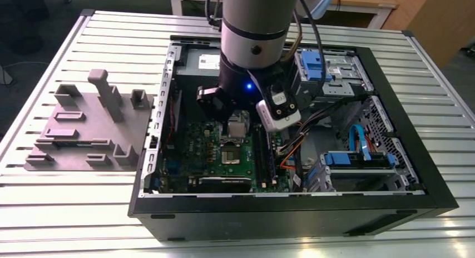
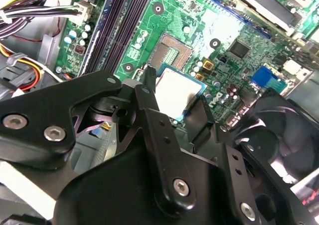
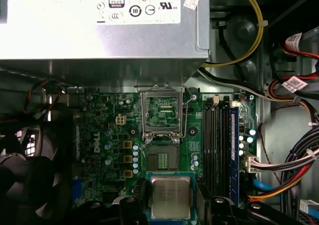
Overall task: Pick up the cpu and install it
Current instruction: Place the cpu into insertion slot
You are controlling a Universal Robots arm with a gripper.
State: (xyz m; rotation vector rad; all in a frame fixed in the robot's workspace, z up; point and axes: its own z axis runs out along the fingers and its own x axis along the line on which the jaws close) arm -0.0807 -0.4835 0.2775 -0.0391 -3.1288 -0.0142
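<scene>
I have the arm lowered into the open computer case (image 1: 297, 216), which lies on its side on the slatted bench (image 1: 67, 205). The end effector (image 2: 177, 96) is pinching the cpu (image 3: 171, 199) — in the first wrist view a dark finger (image 3: 140, 192) presses each of two opposite edges, and the chip's silver top faces up with a thin blue-green rim around it.

The cpu hangs above the green motherboard (image 3: 99, 135), near the socket (image 3: 163, 160) but not in it. It sits over the socket area. The socket is open, its contact field bare — the metal load frame (image 3: 162, 112) is swung back toward the power supply. The memory slots (image 3: 219, 145) run alongside the socket, and a black fan (image 2: 279, 135) lies on the opposite side of it.

In the exterior view, a grey fixture block (image 1: 89, 127) with upright posts stands on the bench to the exterior view's left of the case, well apart from the arm.
</scene>
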